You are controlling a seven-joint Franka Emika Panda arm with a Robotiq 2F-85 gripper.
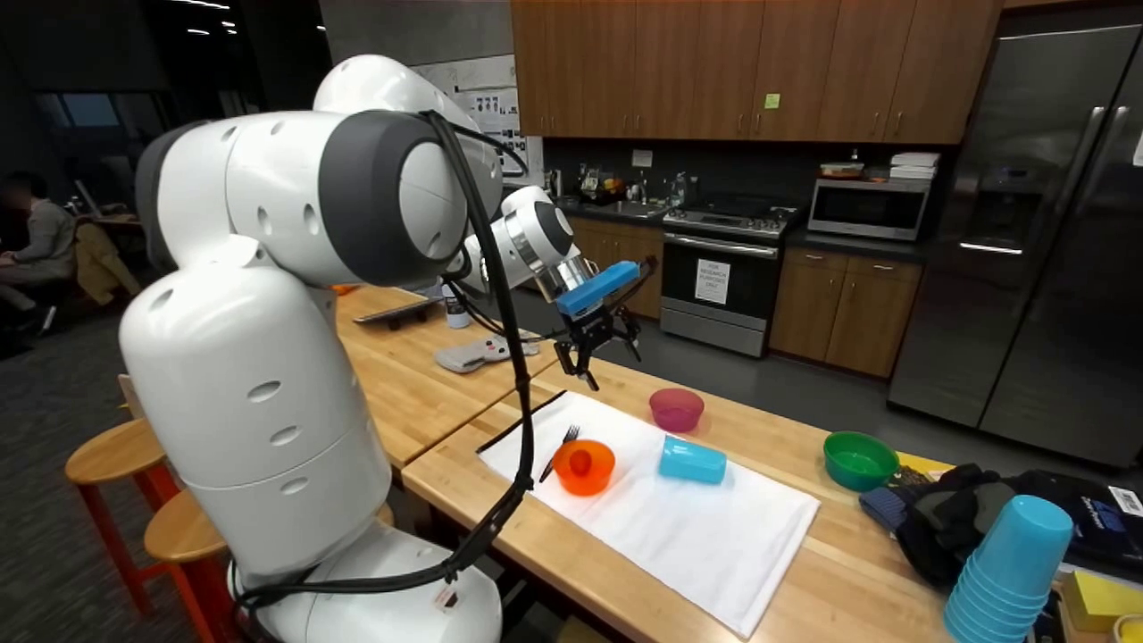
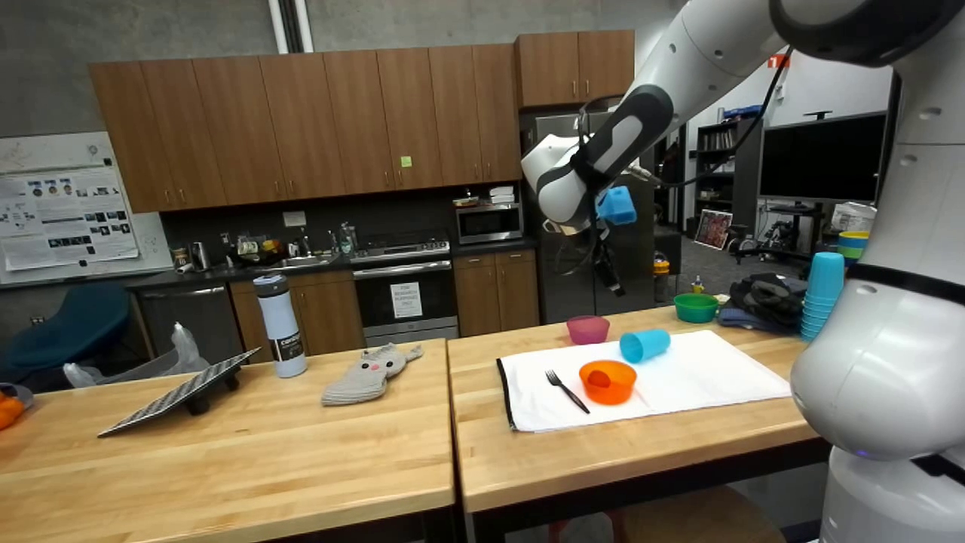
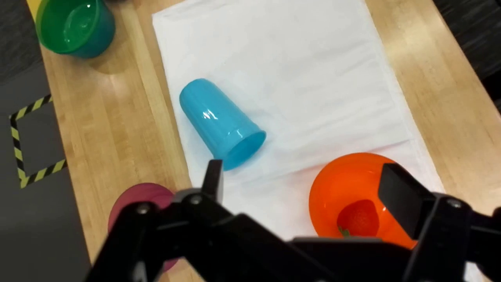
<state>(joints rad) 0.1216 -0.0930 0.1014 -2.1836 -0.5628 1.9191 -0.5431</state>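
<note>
"gripper (image 3: 303,174): clenched or free?"
"released, jaws standing wide apart, well above the butcher-block table (image 2: 490,445)."
"what shows beneath, in the wrist view?"
"a light-blue plastic tumbler (image 3: 219,121), lying on its side on a white cloth (image 3: 297,58). near it, on the same cloth, sits an orange bowl (image 3: 346,182) with what looks like a red strawberry (image 3: 358,219) inside."
"and around those?"
"just off the cloth, a magenta bowl (image 1: 677,411); farther along the table, a green bowl (image 1: 860,462). a dark fork (image 2: 571,394) lies beside the orange bowl."
</note>
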